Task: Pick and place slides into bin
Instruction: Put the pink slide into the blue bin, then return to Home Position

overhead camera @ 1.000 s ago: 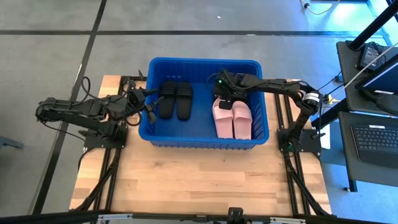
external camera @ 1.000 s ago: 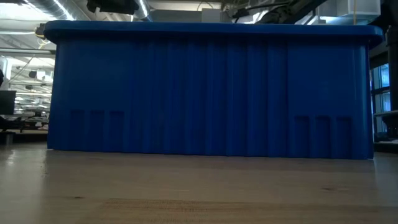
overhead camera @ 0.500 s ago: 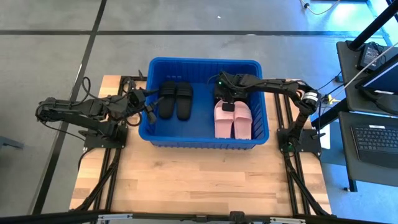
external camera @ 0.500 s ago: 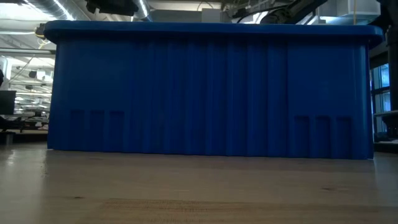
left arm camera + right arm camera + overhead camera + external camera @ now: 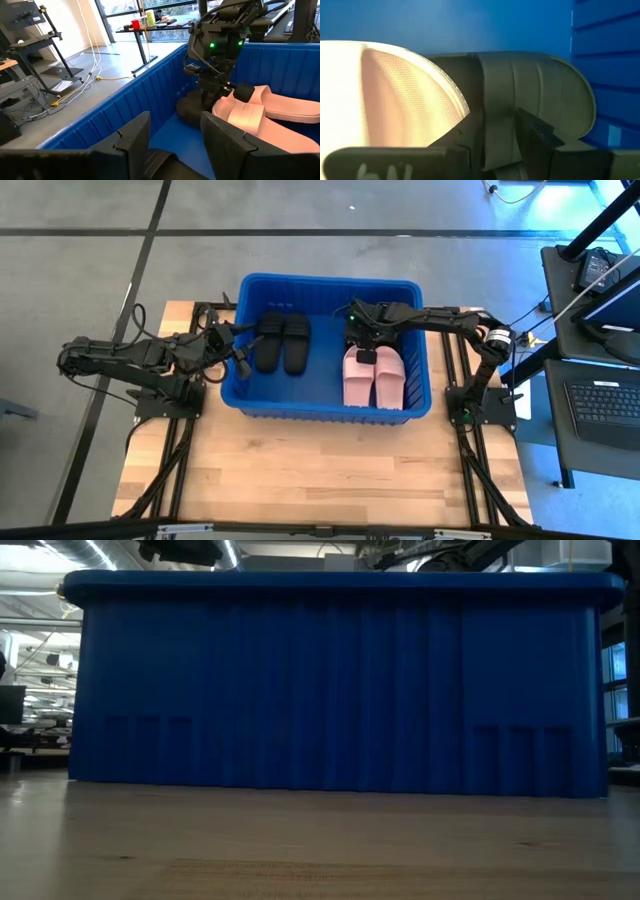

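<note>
The bin has slid a little toward six o'clock as the right gripper presses inside it, fingers clamped on a black slide beside the pink pair – a placing in progress, likely. The left gripper waits open at the bin's nine o'clock rim.

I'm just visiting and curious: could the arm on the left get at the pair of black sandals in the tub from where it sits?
Probably yes. The left gripper hangs at the tub's left wall, and the black sandals lie just inside that wall with nothing on them. The right gripper is busy over the pink sandals, well aside.
</note>
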Tool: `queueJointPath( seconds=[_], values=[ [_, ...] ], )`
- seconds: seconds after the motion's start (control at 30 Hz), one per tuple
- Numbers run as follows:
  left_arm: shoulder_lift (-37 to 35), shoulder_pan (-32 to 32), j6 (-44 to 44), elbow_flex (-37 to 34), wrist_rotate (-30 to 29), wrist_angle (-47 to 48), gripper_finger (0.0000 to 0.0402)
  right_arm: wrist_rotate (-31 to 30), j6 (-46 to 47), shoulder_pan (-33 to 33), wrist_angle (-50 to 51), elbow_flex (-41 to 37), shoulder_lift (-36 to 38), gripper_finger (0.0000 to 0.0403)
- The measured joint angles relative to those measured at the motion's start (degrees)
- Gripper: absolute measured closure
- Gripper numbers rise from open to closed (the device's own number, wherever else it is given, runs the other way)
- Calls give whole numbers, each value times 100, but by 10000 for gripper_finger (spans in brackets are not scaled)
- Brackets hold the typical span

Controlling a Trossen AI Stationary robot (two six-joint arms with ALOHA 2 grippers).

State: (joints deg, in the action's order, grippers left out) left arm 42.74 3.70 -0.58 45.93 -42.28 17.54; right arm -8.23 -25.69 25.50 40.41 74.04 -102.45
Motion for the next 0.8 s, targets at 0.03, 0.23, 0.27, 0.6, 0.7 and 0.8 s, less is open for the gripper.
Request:
queueJointPath(
  seconds=[0.03,0.23,0.27,0.6,0.7,0.8],
  values=[
    [0,0,0,0,0,0,230,17,4,0,15,-2,0,290],
    [0,0,0,0,-2,0,230,64,141,-4,328,227,100,289],
    [0,0,-1,0,0,0,230,70,149,-4,389,310,125,289],
    [0,0,-2,0,0,0,230,85,410,0,1122,1058,223,289],
    [0,0,-4,0,-2,0,230,86,410,0,1079,1059,223,289],
    [0,0,-4,0,-2,1,230,100,312,0,858,838,227,289]
  ],
)
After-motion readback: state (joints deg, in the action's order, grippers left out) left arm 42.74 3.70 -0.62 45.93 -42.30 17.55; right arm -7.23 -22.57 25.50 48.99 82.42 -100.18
